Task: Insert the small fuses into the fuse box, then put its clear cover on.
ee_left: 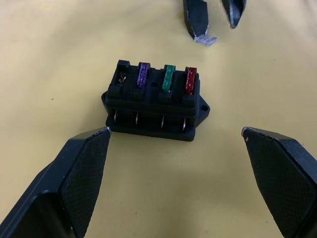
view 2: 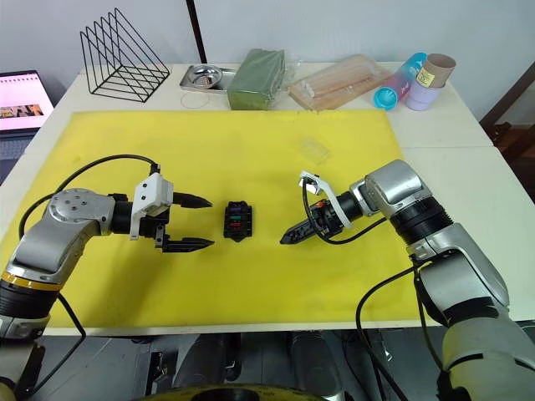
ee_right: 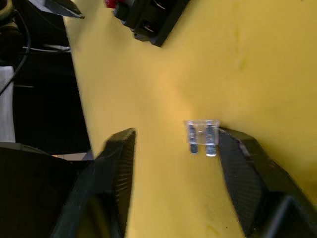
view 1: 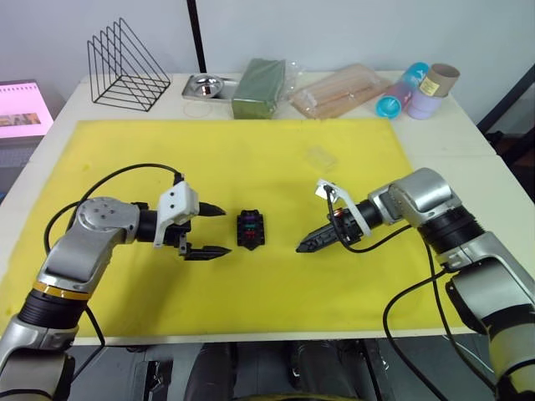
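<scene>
Fuses were the first thing to count: three stood in the fuse box [ee_left: 154, 105], one purple [ee_left: 142, 75], one green [ee_left: 169, 78], one red [ee_left: 190, 80], with the fourth slot at the purple end empty. The last, pale fuse [ee_right: 202, 136] lay flat on the yellow mat [view 1: 251, 167], touching the inner face of one finger of the right gripper [view 1: 306, 246]; that gripper's fingers were apart around it, not closed on it. The right wrist view showed this plainly, while in the head views the fuse could not be made out. The left wrist view caught it as a pale chip at a right fingertip, beyond the box.

The left gripper [view 1: 216, 231] was wide open and held nothing, its tips pointing at the box just beside it. The box sat on the mat between the two grippers, nearer the left one. One clear cover [view 2: 314, 149] lay farther back on the mat, well apart from both grippers, toward the table's [view 1: 468, 138] rear edge.
</scene>
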### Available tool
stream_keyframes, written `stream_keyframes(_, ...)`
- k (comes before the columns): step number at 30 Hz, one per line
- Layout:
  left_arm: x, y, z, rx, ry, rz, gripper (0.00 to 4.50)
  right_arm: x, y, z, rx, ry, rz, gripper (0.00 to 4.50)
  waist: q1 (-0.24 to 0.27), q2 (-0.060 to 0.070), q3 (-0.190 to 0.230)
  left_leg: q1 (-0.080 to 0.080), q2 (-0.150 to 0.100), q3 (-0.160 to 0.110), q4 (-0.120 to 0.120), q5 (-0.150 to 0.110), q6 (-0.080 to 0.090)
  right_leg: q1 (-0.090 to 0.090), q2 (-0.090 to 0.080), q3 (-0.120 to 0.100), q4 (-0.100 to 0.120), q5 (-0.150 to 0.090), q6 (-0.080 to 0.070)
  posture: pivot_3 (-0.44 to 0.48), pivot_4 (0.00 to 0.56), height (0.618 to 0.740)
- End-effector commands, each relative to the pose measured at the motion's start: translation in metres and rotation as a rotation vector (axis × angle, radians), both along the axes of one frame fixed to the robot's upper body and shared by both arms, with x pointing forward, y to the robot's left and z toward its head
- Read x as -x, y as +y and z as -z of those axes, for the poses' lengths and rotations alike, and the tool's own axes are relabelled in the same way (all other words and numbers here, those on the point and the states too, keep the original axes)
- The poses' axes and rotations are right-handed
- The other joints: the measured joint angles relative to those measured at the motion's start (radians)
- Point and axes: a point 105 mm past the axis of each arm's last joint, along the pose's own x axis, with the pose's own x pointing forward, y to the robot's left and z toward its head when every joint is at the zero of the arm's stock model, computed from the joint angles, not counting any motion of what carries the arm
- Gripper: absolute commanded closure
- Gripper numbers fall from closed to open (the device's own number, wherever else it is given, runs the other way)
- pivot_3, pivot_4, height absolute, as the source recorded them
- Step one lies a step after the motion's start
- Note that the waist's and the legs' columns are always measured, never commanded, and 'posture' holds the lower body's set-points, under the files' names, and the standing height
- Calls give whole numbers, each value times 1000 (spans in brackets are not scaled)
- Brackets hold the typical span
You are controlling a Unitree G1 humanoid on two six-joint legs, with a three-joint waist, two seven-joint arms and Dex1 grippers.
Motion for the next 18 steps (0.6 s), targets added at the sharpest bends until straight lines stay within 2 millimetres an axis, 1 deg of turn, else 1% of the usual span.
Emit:
stream_keyframes(1, 0, -2, -9, 10, -48, 7, 0, 0, 3, -3, -9, 0, -13, 3311, 0, 0, 0, 0, 0, 0, 0, 0, 0, 0, 0, 0, 0, 0, 0, 0, 150, 740)
stream_keyframes(2, 0, -2, -9, 11, -48, 7, 0, -1, 2, -2, -4, -2, -10, 3672, -1, 0, 0, 0, 0, 0, 0, 0, 0, 0, 0, 0, 0, 0, 0, 0, 150, 740)
stream_keyframes(9, 0, -3, -9, 15, -49, 5, 0, -3, 0, 0, 3, -3, -1, 3672, 0, 0, 0, 0, 0, 0, 0, 0, 0, 0, 0, 0, 0, 0, 0, 0, 150, 740)
stream_keyframes(11, 0, -3, -9, 14, -49, 5, 0, -3, 0, 0, 2, -2, 0, 4017, -1, 0, 0, 0, 0, 0, 0, 0, 0, 0, 0, 0, 0, 0, 0, 0, 150, 740)
stream_keyframes(13, 0, -3, -9, 13, -49, 4, 0, -3, 0, 0, 0, -3, -3, 4470, 0, 0, 0, 0, 0, 0, 0, 0, 0, 0, 0, 0, 0, 0, 0, 0, 150, 740)
stream_keyframes(18, 0, -3, -8, 16, -46, 5, 0, -2, 0, -2, -12, -4, 7, 4470, 0, 0, 0, 0, 0, 0, 0, 0, 0, 0, 0, 0, 0, 0, 0, 0, 150, 740)
